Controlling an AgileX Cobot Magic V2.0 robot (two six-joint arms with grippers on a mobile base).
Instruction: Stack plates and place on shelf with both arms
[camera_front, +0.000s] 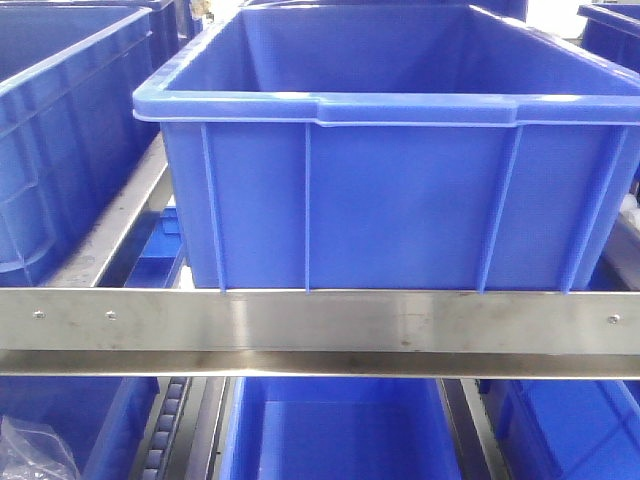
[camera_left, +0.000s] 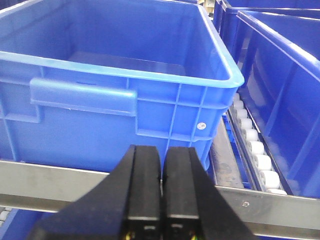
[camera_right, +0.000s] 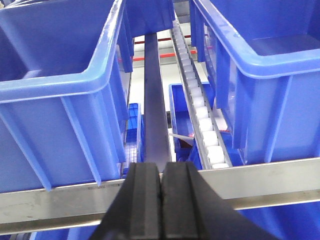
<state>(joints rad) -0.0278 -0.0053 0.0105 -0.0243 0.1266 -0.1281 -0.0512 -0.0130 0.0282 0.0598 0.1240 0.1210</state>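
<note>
No plates show in any view. In the left wrist view my left gripper (camera_left: 161, 150) is shut with nothing between its black fingers; it hangs in front of a blue crate (camera_left: 120, 80) on the shelf rail (camera_left: 50, 182). In the right wrist view my right gripper (camera_right: 161, 167) is also shut and holds nothing, pointing at the gap between two blue crates (camera_right: 60, 75) above the steel rail (camera_right: 280, 175). Neither arm appears in the front view.
A large blue crate (camera_front: 390, 150) fills the front view on a steel shelf rail (camera_front: 320, 320), with more blue crates left (camera_front: 60, 130), right and below (camera_front: 330, 430). White roller tracks (camera_left: 255, 145) (camera_right: 202, 115) run between crates. A crumpled plastic bag (camera_front: 30, 450) lies at lower left.
</note>
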